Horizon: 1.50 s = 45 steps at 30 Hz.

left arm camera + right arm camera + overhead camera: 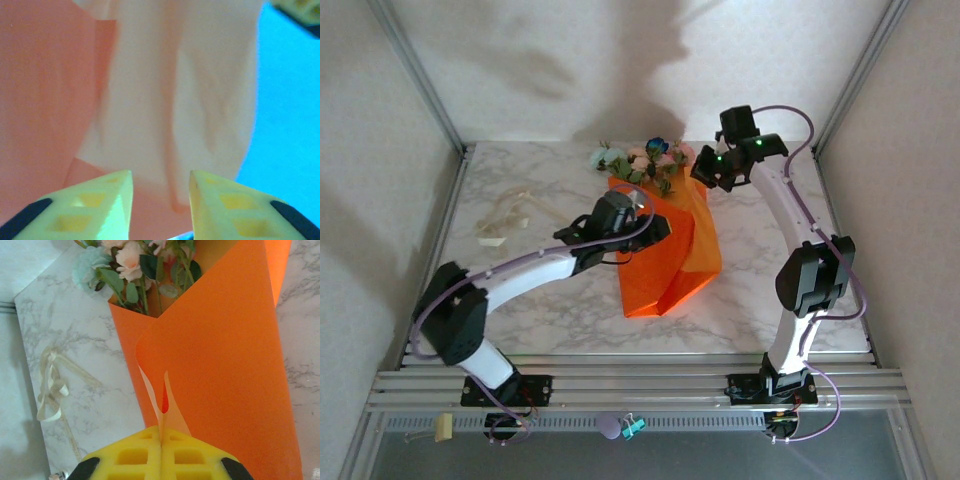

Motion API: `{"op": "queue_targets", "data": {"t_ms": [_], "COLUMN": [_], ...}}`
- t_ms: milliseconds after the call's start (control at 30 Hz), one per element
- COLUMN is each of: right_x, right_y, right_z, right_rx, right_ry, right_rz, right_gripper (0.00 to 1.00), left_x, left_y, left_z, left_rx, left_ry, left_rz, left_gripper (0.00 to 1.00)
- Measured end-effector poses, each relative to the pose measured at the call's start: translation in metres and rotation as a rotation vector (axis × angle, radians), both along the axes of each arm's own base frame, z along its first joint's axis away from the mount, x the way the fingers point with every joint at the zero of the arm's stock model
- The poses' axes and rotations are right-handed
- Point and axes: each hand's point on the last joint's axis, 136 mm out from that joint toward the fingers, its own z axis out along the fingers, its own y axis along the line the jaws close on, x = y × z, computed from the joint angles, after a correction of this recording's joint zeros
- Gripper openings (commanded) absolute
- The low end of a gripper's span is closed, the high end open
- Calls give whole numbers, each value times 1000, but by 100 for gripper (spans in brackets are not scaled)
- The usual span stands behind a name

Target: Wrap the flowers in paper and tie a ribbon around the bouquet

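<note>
The ribbon lies loose on the surface, well to the left of the paper, probably parked out of the way until the wrap is ready for tying. The left gripper sits over the paper's left half. Its wrist view shows the fingers spread, with orange sheet visible through the gap and nothing pinched, so I judge it is there to press or steady the fold, not to hold it. The paper is folded into a rough cone with its narrower end toward the arms. The flowers poke out of the paper's far, open end, their stems hidden inside. At the paper's far right corner the right gripper has its fingers pressed together on a thin raised flap of the sheet. That pinch seems meant to stop the right side springing open while the overlap is settled. The wrap looks loose, and tying is not yet begun
</note>
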Motion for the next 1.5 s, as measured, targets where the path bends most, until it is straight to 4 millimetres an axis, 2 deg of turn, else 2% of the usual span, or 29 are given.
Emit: {"op": "queue_targets", "data": {"t_ms": [67, 167, 233, 300, 400, 533, 700, 867, 967, 1033, 1067, 1167, 1233, 1300, 1333, 1367, 1433, 1500], "right_x": [-1, -1, -1, -2, -2, -4, -4, -4, -4, -5, -6, -10, -12, -13, -12, -11, -9, -6], "right_y": [-2, -3, -3, -2, -1, 2, 7, 16, 25, 33, 38, 51, 59, 66, 69, 73, 80, 90], "right_z": [-4, -5, -5, -5, -4, -3, -1, 2, 10, 14, 17, 22, 25, 26, 26, 26, 22, 17], "right_rx": [-4, -4, -3, -2, 3, 27, 65, 124, 179, 208, 223, 255, 277, 292, 299, 306, 316, 329], "right_ry": [11, 15, 14, 14, 16, 27, 38, 47, 42, 35, 33, 29, 26, 23, 22, 24, 28, 39], "right_rz": [-3, -5, -4, -3, 0, 0, 2, 7, 26, 48, 63, 98, 117, 132, 139, 146, 154, 162], "right_gripper": [0, 0, 0, 0, 0, 0, 0, 0, 0, 0, 0, 0, 0, 0, 0, 0, 0, 0], "left_x": [-11, -41, -65, -82, -101, -103, -108, -107, -103, -97, -93, -78, -70, -62, -60, -57, -55, -62], "left_y": [7, 7, -3, -15, -30, -45, -51, -51, -48, -44, -43, -42, -30, -5, 8, 24, 47, 56], "left_z": [-16, -78, -116, -135, -148, -160, -179, -180, -176, -161, -147, -84, -44, -19, -18, -26, -60, -110], "left_rx": [5, 66, 115, 134, 134, 130, 171, 192, 214, 232, 232, 171, 121, 74, 55, 44, 44, 80], "left_ry": [34, 175, 268, 315, 355, 379, 399, 380, 361, 337, 317, 225, 170, 134, 129, 142, 205, 313], "left_rz": [-22, -91, -160, -216, -274, -313, -343, -354, -328, -301, -284, -241, -203, -140, -111, -73, -7, 25], "left_gripper": [22, 21, 21, 20, 16, 13, 12, 11, 21, 27, 29, 30, 30, 29, 28, 25, 21, 20]}}
